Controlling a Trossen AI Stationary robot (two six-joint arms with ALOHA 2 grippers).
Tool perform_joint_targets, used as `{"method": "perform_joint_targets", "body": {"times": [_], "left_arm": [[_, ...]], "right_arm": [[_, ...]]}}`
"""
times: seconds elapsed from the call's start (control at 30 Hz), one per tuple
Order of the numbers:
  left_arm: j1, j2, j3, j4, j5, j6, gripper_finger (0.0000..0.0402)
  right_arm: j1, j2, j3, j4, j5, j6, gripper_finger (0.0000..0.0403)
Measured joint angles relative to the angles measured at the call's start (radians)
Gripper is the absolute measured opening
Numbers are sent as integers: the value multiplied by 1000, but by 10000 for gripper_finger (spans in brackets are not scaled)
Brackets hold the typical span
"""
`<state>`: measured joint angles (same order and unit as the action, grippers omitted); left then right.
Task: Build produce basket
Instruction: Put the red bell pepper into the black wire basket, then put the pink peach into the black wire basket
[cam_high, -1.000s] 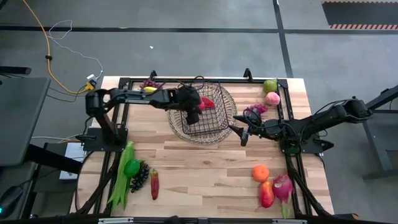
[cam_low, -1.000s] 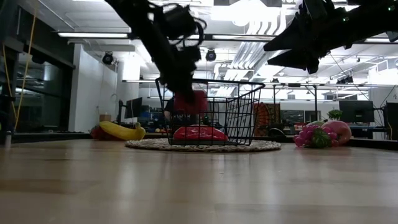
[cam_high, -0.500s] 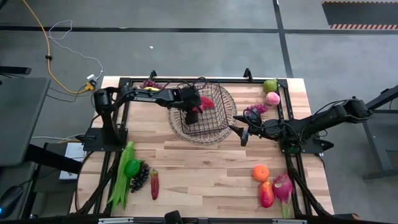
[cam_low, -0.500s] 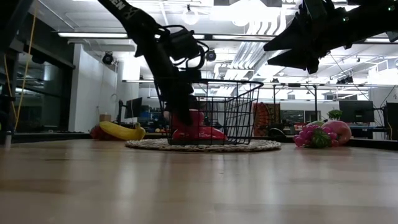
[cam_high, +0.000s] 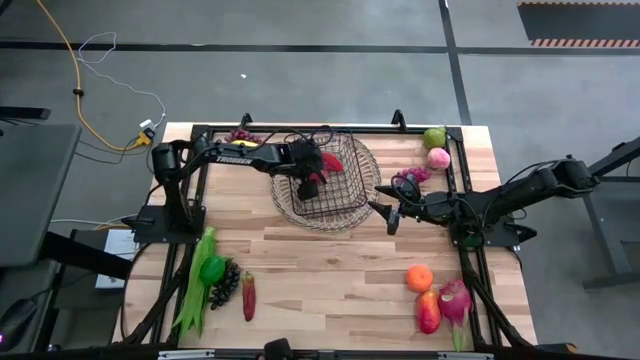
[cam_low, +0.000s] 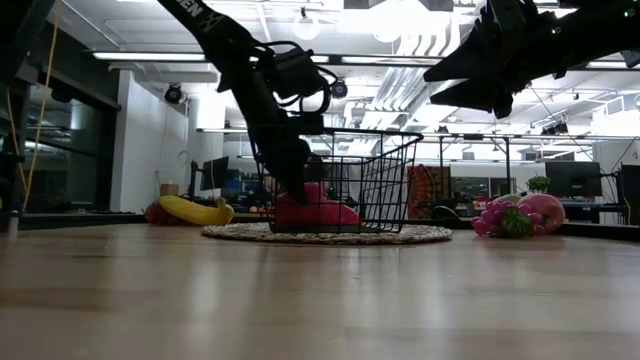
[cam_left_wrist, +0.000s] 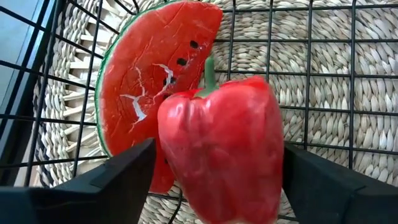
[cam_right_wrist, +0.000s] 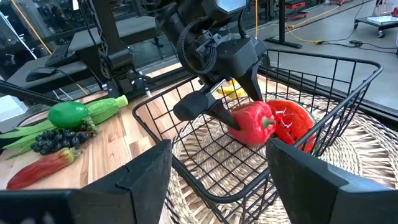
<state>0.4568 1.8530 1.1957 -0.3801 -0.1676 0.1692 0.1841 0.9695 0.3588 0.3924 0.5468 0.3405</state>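
The left gripper (cam_high: 313, 181) is down inside the basket (cam_high: 345, 200), fingers clamped on a red pepper (cam_left_wrist: 221, 149), hemmed in by wire walls on every side. The basket sits on the round woven tray (cam_high: 290, 208) at the table's far middle. The pepper's stem points at the watermelon slice (cam_left_wrist: 152, 81), which lies flat on the basket floor just beside it, its long edge running alongside the pepper.

The right gripper (cam_high: 390, 214) hangs just outside the basket's right wall, fingers spread, holding nothing.

The near centre of the table (cam_high: 330, 270) is bare wood. At the near left edge lie long green beans (cam_high: 192, 290), dark grapes (cam_high: 224, 284) and a red chili (cam_high: 248, 294); an orange (cam_high: 419, 277) sits near right.
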Motion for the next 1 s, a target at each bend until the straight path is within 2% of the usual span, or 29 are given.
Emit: {"method": "perform_joint_targets", "body": {"times": [0.2, 0.47, 0.7, 0.87, 1.0], "left_arm": [[0, 0, 13, -16, -14, 0, 326], [0, -6, 153, -106, -14, -24, 324], [-7, -94, 189, -136, 2, -76, 324], [-37, -232, 130, -112, 59, -133, 324], [-103, -394, -29, 65, 76, -155, 324]], "right_arm": [[0, 0, 0, 0, 0, 0, 252], [0, 0, 0, 0, 0, 0, 252], [0, 0, 0, 1, 0, 3, 252], [0, 0, 0, 0, 0, 3, 252], [0, 0, 0, 0, 0, 2, 252]]}}
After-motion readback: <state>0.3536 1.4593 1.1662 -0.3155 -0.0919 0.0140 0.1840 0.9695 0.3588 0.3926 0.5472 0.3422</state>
